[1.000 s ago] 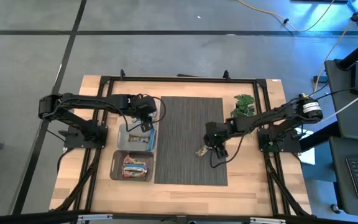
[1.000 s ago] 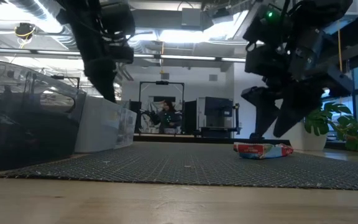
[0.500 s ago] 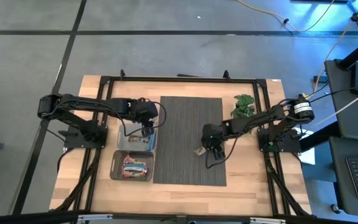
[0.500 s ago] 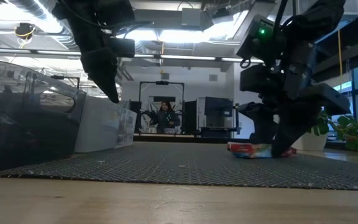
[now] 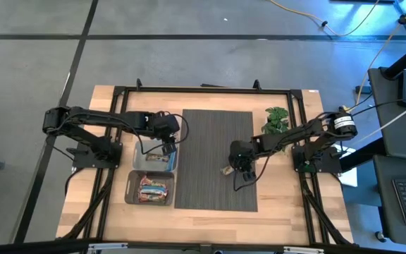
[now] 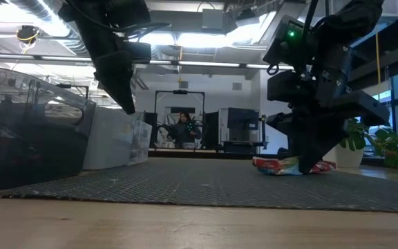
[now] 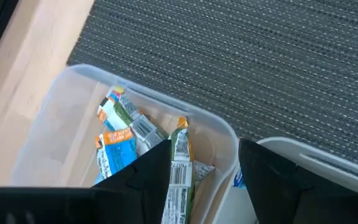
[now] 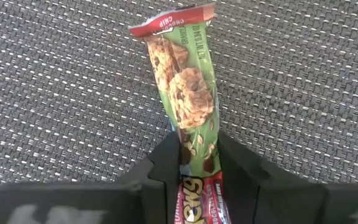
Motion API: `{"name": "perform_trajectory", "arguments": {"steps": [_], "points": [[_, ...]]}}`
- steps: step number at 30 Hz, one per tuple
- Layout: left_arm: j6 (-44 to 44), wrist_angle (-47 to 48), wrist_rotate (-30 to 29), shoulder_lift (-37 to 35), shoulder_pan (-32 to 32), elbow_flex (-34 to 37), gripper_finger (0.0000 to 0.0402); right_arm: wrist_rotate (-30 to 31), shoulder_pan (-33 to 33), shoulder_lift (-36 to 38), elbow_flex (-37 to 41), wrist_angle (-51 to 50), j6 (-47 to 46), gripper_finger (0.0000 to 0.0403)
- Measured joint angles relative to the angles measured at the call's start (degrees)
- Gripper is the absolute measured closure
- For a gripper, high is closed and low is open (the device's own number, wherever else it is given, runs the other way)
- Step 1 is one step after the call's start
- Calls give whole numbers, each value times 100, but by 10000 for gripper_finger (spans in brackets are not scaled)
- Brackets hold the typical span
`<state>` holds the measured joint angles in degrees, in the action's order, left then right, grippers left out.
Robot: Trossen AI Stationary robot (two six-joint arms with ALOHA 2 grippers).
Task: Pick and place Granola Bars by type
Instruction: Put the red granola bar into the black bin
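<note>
Green-and-red foil-wrapped granola bar (image 8: 188, 87) lies flat on the dark woven mat (image 5: 213, 134), right gripper (image 8: 194, 163) pinching it near its middle between both fingers. Left gripper (image 7: 204, 180) hovers spread over the clear plastic bin (image 7: 55, 118) of sorted bars. Risk: grip sits near the wrapper's middle only, so the bar may swing or slip on lifting. Mat covers a light wooden table (image 5: 280, 204); grey floor, open lab room behind.
</note>
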<state>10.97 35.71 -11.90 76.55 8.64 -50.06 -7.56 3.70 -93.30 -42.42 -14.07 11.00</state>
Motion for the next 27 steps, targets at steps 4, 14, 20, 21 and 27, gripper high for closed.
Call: {"name": "perform_trajectory", "arguments": {"steps": [4,14,20,21,27], "points": [[-232,-199,-1,0,-31,2,225,-4,1,201,18,-87,0,306],[-968,-1914,657,2,-312,2,226,419,1,1258,16,141,-6,306],[-1160,-4215,728,37,-612,550,226,1364,-1,1623,16,1540,138,306],[-1172,-4724,732,36,-663,693,225,1395,-4,1625,14,1899,156,306],[-1180,-6889,734,35,-933,1341,225,1395,-1,1625,12,3480,522,306]]}}
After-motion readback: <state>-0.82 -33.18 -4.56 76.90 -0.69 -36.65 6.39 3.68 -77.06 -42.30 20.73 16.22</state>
